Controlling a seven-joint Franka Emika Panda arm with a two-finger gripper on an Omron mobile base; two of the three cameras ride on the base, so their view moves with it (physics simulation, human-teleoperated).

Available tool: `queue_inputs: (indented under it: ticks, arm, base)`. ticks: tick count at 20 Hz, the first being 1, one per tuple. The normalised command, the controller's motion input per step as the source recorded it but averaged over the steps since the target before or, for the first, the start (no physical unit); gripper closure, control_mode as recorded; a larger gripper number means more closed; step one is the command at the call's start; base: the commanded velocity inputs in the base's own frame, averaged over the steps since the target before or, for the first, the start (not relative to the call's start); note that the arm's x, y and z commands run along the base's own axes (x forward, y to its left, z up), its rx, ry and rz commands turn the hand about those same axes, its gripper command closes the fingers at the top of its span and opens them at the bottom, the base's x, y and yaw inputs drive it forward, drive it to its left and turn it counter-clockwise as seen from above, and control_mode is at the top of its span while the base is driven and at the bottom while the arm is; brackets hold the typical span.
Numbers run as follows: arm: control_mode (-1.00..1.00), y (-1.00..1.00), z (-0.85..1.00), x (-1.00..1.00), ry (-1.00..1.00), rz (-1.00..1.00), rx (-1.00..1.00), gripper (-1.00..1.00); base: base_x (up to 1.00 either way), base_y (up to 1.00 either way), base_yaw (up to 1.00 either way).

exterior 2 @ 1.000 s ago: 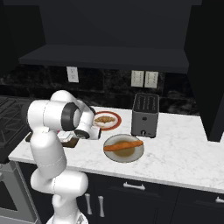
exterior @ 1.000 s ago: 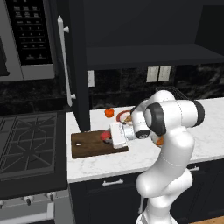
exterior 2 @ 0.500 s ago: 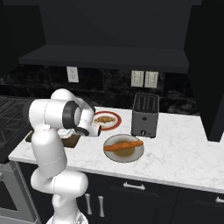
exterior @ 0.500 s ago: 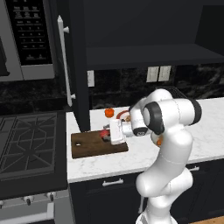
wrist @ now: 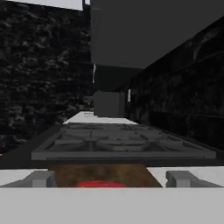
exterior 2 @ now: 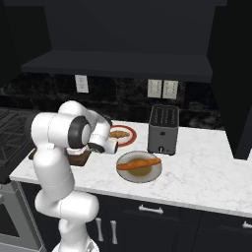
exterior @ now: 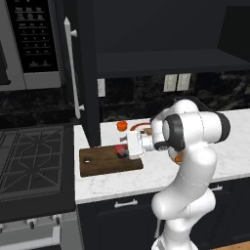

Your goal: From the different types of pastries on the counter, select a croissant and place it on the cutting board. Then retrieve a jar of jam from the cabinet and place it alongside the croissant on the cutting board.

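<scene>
White marble counter (exterior 2: 206, 170) beside a stove. On it: a dark cutting board (exterior: 105, 165) at its stove end, a toaster (exterior 2: 163, 129), a plate (exterior 2: 142, 172) holding an orange stick pastry, and a red-rimmed plate (exterior 2: 129, 133).

two rear flanks, one low hand-cam

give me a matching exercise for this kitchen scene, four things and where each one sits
Things:
1. jar of jam
2. long orange pastry
3. croissant
4. toaster

Places:
A. on the red-rimmed plate
B. on the cutting board
C. on the counter, right of both plates
D. on the grey plate

Pairs: 1-B, 2-D, 3-A, 4-C
</scene>
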Motion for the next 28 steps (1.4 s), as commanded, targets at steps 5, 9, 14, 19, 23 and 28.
queue_inputs:
  ticks: [5,9,14,19,23,28]
  arm:
    - [-1.00,-0.62,0.30,-0.65,0.00,0.00,0.02,-1.00]
    - [-1.00,-0.56,0.28,-0.44,0.00,-0.01,0.03,-1.00]
    - [-1.00,-0.08,0.12,0.00,0.04,-0.05,-0.06,-1.00]
    - [-1.00,-0.10,0.56,0.06,0.07,-0.13,-0.19,-1.00]
    - [-1.00,-0.42,0.99,0.21,0.35,-0.46,-0.32,-1.00]
    - [-1.00,-0.23,0.51,0.26,0.37,-0.44,-0.32,-1.00]
  base:
    - [0.00,0.00,0.00]
    - [0.00,0.00,0.00]
    - [0.00,0.00,0.00]
    - [0.00,0.00,0.00]
    - [0.00,0.00,0.00]
    - [0.00,0.00,0.00]
